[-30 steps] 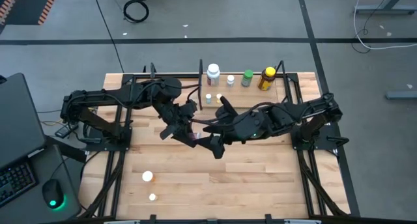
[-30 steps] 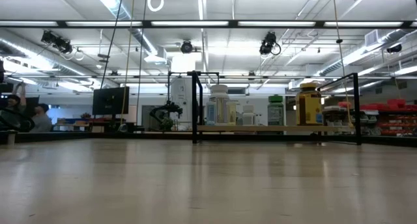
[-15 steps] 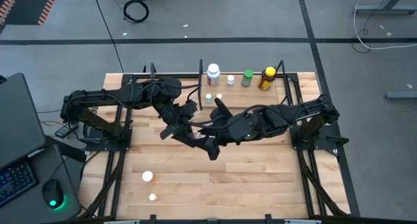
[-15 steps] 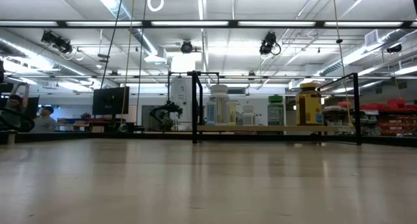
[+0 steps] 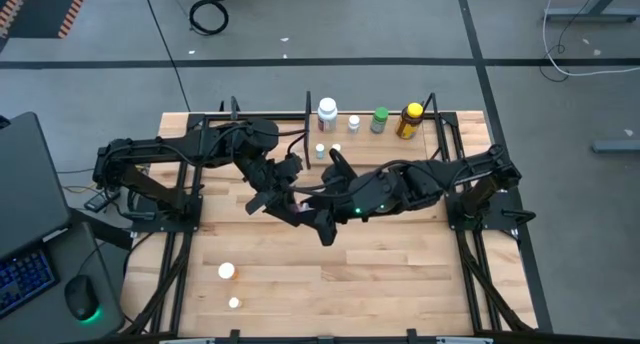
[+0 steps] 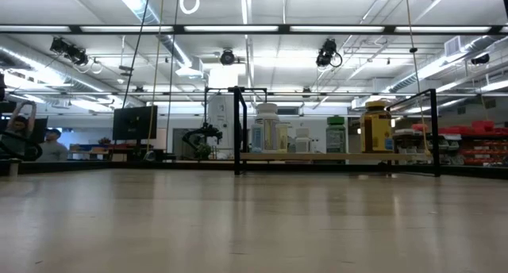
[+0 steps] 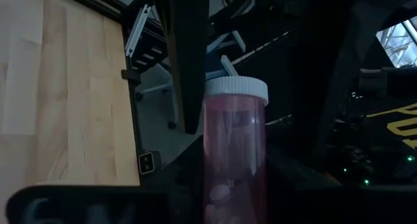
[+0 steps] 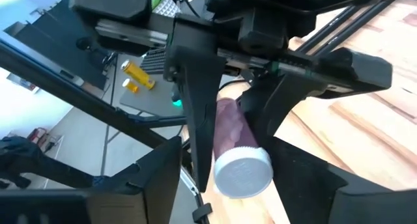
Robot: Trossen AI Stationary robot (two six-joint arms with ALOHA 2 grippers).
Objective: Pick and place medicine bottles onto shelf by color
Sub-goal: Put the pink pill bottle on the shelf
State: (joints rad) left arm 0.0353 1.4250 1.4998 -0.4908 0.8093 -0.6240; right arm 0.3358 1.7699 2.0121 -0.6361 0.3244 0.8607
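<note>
Medicine bottle [image 8: 238,152], pink with white cap, clamped in left gripper [image 5: 296,208] mid-table, right gripper [image 5: 318,210] fingers apart around it, shelf [image 5: 370,134] along far edge

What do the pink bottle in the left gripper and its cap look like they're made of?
Pink bottle: likely translucent tinted plastic with a smooth finish, since pale shapes, maybe pills, show through the wall. Its cap: opaque white plastic, matte, with a ribbed rim. The left gripper holds it above the table.
</note>
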